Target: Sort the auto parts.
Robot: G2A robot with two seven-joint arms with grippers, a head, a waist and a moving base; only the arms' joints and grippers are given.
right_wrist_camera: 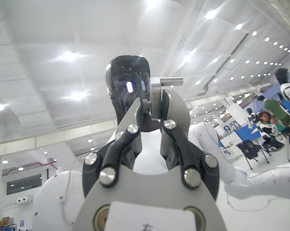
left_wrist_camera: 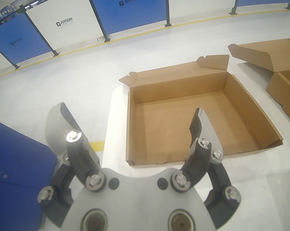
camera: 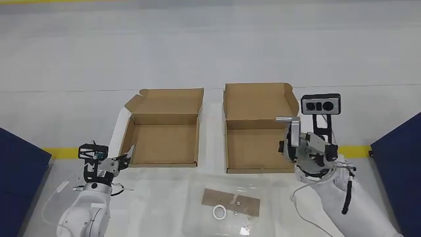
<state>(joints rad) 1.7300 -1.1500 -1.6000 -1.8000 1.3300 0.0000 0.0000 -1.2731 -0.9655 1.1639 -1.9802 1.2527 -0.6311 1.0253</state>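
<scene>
Ring in clear tray, left box, right box, left tool agape, right tool gripping metal part

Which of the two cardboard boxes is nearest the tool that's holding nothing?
The box on the robot's left: the open, empty left tool sits just off its near corner. The other box lies beside the right tool, which grips a metal part.

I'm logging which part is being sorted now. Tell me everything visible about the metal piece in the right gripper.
The metal part is small, silvery and machined-looking: a flat block with a short round pin projecting sideways from its upper end and a small stud on one face. The right gripper clamps it between both fingers, pointing upward, near the edge of the right-hand cardboard box.
</scene>
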